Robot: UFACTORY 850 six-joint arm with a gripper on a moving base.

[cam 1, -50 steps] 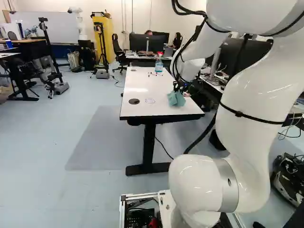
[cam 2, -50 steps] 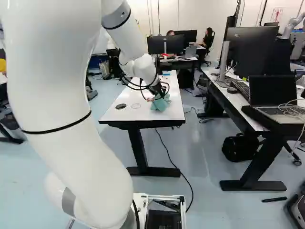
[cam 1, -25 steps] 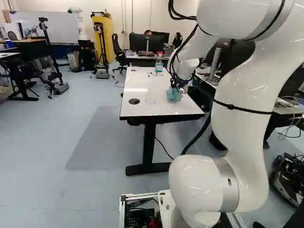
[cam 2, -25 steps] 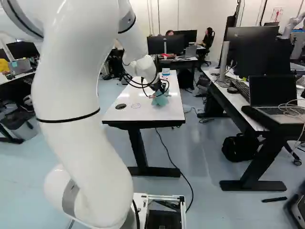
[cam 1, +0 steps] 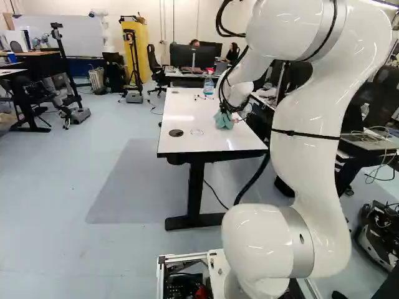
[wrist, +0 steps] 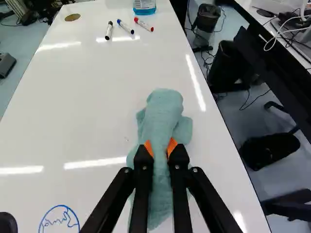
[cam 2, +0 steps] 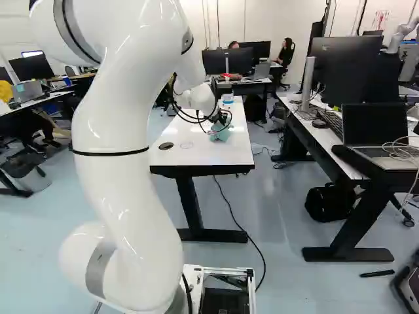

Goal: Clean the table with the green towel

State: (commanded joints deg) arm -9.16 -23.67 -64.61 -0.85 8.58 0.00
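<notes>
My claw (wrist: pixel 161 147) grips the towel (wrist: pixel 164 109); I should press evenly, sweeping over the blue scribble (wrist: pixel 59 220).

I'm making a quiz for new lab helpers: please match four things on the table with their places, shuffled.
1. Green cloth towel
2. Blue ink drawing
3. Three slim white markers
4. Clear bottle of blue liquid

A. Beside the round black inset
B. Beyond the markers, seen from the arm
C. Gripped in the black hand
D. Between towel and bottle

Pairs: 1-C, 2-A, 3-D, 4-B
</notes>
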